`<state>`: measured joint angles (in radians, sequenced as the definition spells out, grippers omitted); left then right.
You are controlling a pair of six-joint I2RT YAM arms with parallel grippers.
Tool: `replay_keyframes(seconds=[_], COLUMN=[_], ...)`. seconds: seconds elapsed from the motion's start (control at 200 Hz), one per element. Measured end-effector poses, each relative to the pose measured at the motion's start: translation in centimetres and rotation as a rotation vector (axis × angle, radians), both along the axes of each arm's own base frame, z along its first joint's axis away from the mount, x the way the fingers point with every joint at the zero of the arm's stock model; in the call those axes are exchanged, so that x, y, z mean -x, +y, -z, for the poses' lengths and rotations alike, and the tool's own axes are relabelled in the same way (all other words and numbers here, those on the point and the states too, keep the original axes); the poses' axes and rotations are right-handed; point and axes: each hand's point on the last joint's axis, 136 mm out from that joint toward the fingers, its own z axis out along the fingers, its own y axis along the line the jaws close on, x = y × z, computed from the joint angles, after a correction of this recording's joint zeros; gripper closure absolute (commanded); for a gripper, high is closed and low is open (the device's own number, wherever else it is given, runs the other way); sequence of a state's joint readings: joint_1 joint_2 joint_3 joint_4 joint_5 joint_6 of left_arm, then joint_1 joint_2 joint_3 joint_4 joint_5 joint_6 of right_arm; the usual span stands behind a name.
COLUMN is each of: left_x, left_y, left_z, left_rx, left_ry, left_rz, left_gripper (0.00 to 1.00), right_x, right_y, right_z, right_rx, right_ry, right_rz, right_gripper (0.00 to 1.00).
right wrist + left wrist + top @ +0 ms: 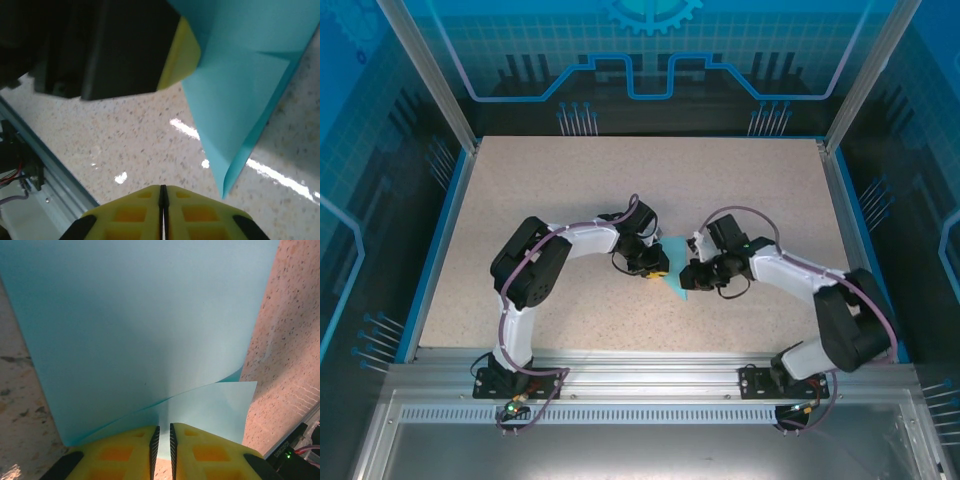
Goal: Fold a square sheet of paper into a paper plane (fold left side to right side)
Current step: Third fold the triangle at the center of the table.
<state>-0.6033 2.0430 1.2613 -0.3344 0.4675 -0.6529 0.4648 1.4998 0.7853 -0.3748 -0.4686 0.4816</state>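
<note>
Bare table (620,180) on every side; left tool (660,268) and right tool (689,276) close together, blue sheet (678,290) between.

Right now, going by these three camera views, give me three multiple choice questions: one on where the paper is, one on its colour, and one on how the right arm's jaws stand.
1. Where is the sheet of paper on the table?
A. far left corner
B. mid-table, between the two arms' wrists
C. on the near metal rail

2. What colour is the sheet?
A. light blue
B. white
C. red

3. How do the right arm's jaws stand?
A. wide open
B. shut on the sheet
C. shut, nothing between them

Answers:
1 B: the top view shows it between the two wrists.
2 A: it is light blue in all three views.
3 C: the right wrist view shows the yellow fingers pressed together, with the sheet's corner off to one side.
</note>
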Motion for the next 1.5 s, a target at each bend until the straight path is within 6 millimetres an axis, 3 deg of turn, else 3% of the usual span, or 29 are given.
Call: replay_keyframes(seconds=[0.15,0.325,0.57,0.715,0.86,1.071,1.501], left_x=[0.0,0.0,-0.1,0.4,1.8,4.4,4.2], left_y=[0.0,-0.1,0.0,0.8,-0.2,-1.9,-2.9], left_z=[0.0,-0.1,-0.8,-2.9,-4.8,-3.1,-1.5], left_rx=[0.000,0.001,-0.020,-0.036,-0.006,-0.004,0.027], left_ry=[0.000,-0.001,-0.039,-0.083,-0.121,-0.066,-0.031], left_rz=[0.000,0.001,-0.003,-0.014,0.012,0.046,0.041], left_gripper=[0.80,0.78,0.72,0.74,0.78,0.83,0.89], right_x=[-0.1,0.2,0.3,0.3,0.2,0.2,0.2], right_y=[-0.1,-0.8,-1.1,-1.1,-1.0,-1.0,-1.0], right_z=[2.9,4.9,5.2,5.2,5.2,5.2,5.2], right_rx=[0.064,0.119,0.130,0.135,0.133,0.133,0.133], right_ry=[0.067,0.112,0.102,0.095,0.095,0.095,0.096], right_rz=[0.027,0.045,0.049,0.050,0.053,0.054,0.056], right_gripper=[0.95,0.95,0.95,0.96,0.96,0.96,0.97])
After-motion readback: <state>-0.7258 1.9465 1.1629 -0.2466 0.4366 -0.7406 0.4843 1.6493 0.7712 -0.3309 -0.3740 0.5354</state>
